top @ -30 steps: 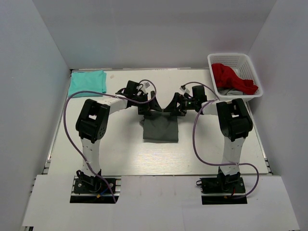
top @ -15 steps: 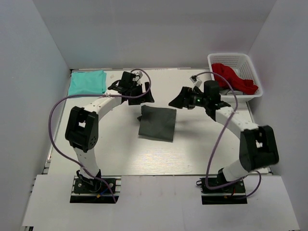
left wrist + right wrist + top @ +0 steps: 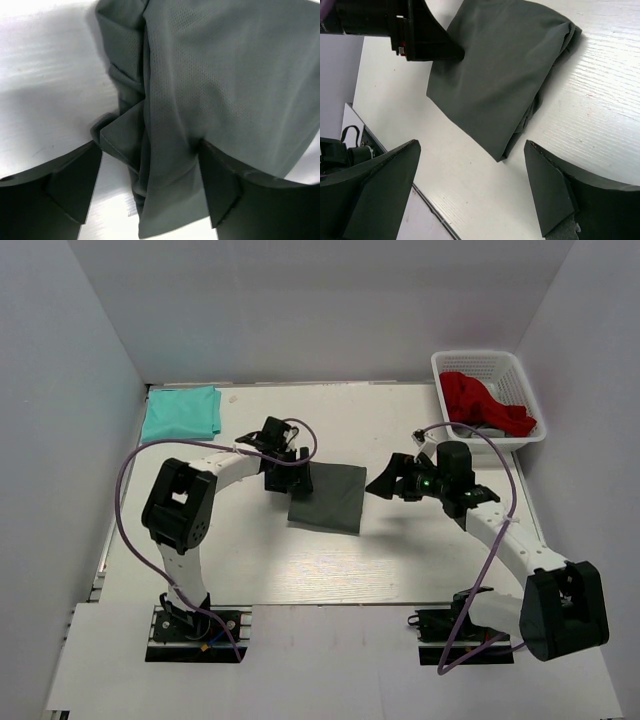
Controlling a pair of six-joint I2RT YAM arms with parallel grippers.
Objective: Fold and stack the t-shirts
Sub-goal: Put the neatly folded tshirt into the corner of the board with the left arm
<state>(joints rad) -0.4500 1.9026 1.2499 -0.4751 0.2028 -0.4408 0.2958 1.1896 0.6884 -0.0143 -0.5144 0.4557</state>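
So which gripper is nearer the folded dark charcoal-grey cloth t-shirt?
Left. The left gripper sits at the left edge of the dark grey t-shirt, open jaws straddling it; the right gripper is off its right edge, apart.

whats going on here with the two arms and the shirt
The dark grey t-shirt lies folded in a rough rectangle mid-table. The left gripper is down at its left edge, fingers open either side of the bunched cloth. The right gripper hangs open just off its right edge, touching nothing. The teal t-shirt lies folded in the far left corner; the grey one is not stacked on it yet.
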